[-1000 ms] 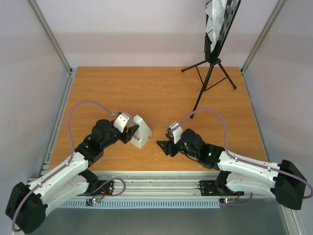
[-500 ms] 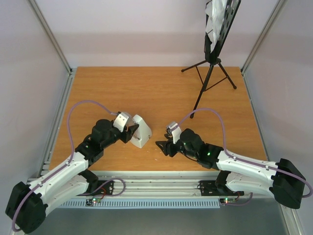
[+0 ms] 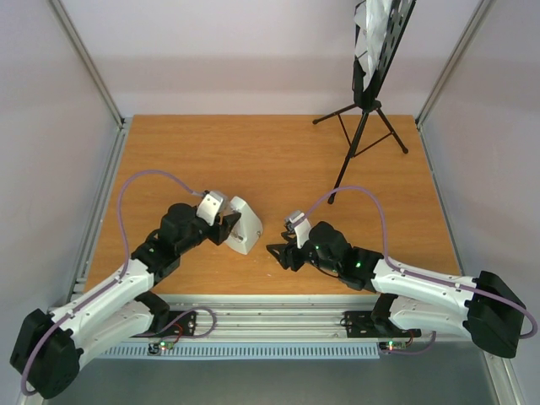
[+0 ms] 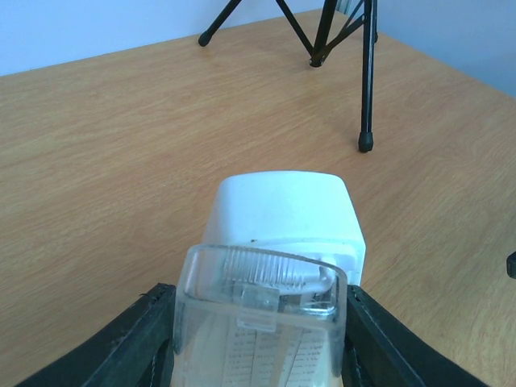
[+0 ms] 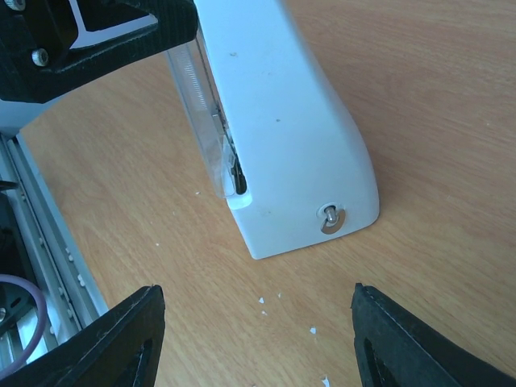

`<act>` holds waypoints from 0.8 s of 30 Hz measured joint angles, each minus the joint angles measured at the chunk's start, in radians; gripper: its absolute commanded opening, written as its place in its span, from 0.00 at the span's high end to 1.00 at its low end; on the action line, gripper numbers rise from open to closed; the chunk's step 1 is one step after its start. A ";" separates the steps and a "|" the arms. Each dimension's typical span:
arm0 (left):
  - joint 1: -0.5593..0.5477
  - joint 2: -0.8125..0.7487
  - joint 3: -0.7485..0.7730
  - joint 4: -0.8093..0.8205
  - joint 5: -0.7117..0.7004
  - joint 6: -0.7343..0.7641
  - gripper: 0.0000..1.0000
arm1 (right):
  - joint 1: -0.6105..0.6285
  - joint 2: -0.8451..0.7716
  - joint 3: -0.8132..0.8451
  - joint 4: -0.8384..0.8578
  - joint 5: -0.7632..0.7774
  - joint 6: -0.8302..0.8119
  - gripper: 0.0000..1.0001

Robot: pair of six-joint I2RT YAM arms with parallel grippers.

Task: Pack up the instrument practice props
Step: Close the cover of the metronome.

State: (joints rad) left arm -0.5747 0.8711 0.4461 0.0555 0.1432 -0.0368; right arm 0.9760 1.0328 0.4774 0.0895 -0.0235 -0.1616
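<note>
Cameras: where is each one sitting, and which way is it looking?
Top external: high above and behind the arms, looking down on the table; both arms show, with the left gripper and right gripper.
Left wrist: on the left arm's wrist, looking along its fingers, which clasp the metronome, toward the music stand feet.
Right wrist: on the right arm's wrist, looking down between its open fingers at the metronome.
Shared: all three views show the metronome; the wrist views see it from opposite sides.

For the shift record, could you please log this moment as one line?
left gripper: closed on metronome | right gripper: open, near metronome, no contact | music stand: upright, far right, sheet music on it
</note>
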 measured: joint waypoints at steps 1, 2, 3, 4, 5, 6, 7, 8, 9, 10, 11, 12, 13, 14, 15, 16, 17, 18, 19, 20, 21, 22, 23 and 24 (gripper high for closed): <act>-0.005 0.001 0.000 0.000 -0.006 0.000 0.51 | 0.000 0.002 0.000 0.000 0.000 0.000 0.35; -0.010 0.002 0.001 0.000 -0.013 0.000 0.51 | 0.000 0.003 0.000 0.000 0.000 0.000 0.35; -0.017 0.004 0.002 0.000 -0.021 0.000 0.51 | 0.000 0.004 0.000 0.000 0.000 0.000 0.35; -0.026 0.008 0.005 0.000 -0.031 -0.001 0.51 | 0.000 0.005 0.000 0.000 0.000 0.000 0.35; -0.035 0.013 0.011 -0.004 -0.042 -0.001 0.51 | 0.000 0.006 0.000 0.000 0.000 0.000 0.35; -0.043 0.017 0.015 -0.007 -0.052 -0.001 0.51 | 0.000 0.006 0.000 0.000 0.000 0.000 0.35; -0.052 0.021 0.019 -0.010 -0.063 -0.001 0.51 | 0.000 0.006 0.000 0.000 0.000 0.000 0.35; -0.060 0.023 0.022 -0.013 -0.072 -0.001 0.51 | 0.000 0.007 0.000 0.000 0.000 0.000 0.35; -0.069 0.025 0.026 -0.018 -0.085 -0.003 0.51 | 0.000 0.007 0.000 0.000 0.000 0.000 0.35; -0.077 0.026 0.030 -0.023 -0.097 -0.005 0.51 | 0.000 0.008 -0.001 0.001 0.000 0.000 0.35; -0.084 0.027 0.031 -0.028 -0.110 -0.009 0.51 | 0.000 0.008 -0.002 0.002 0.000 0.000 0.35; -0.090 0.027 0.033 -0.031 -0.124 -0.013 0.51 | 0.000 0.008 -0.005 0.005 0.000 0.001 0.35; -0.097 0.028 0.034 -0.033 -0.135 -0.015 0.52 | 0.000 0.008 -0.008 0.008 0.000 0.001 0.35; -0.103 0.031 0.035 -0.033 -0.148 -0.019 0.52 | 0.000 0.008 -0.010 0.008 0.000 0.002 0.35; -0.109 0.033 0.037 -0.034 -0.159 -0.023 0.52 | 0.000 0.008 -0.011 0.008 0.000 0.003 0.35; -0.117 0.037 0.040 -0.034 -0.172 -0.028 0.52 | 0.000 0.008 -0.012 0.008 0.000 0.003 0.35; -0.123 0.045 0.047 -0.037 -0.192 -0.038 0.52 | 0.000 0.008 -0.012 0.009 0.000 0.004 0.35; -0.128 0.045 0.047 -0.037 -0.193 -0.039 0.52 | 0.000 0.008 -0.012 0.009 0.000 0.004 0.35; -0.131 0.047 0.049 -0.037 -0.201 -0.042 0.52 | 0.000 0.008 -0.013 0.010 0.000 0.004 0.35; -0.136 0.047 0.050 -0.040 -0.208 -0.047 0.52 | 0.000 0.008 -0.013 0.010 0.000 0.004 0.35; -0.141 0.047 0.051 -0.042 -0.215 -0.053 0.52 | 0.000 0.008 -0.015 0.012 0.000 0.004 0.35; -0.143 0.047 0.051 -0.043 -0.220 -0.059 0.52 | 0.000 0.008 -0.016 0.014 0.000 0.004 0.35; -0.146 0.047 0.051 -0.043 -0.225 -0.064 0.53 | 0.000 0.008 -0.018 0.015 0.000 0.004 0.35; -0.148 0.047 0.051 -0.043 -0.230 -0.068 0.53 | 0.000 0.008 -0.020 0.015 0.000 0.004 0.35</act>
State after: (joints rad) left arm -0.7231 0.9176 0.4976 0.0120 -0.0864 -0.1043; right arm 0.9760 1.0405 0.4572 0.1047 -0.0235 -0.1574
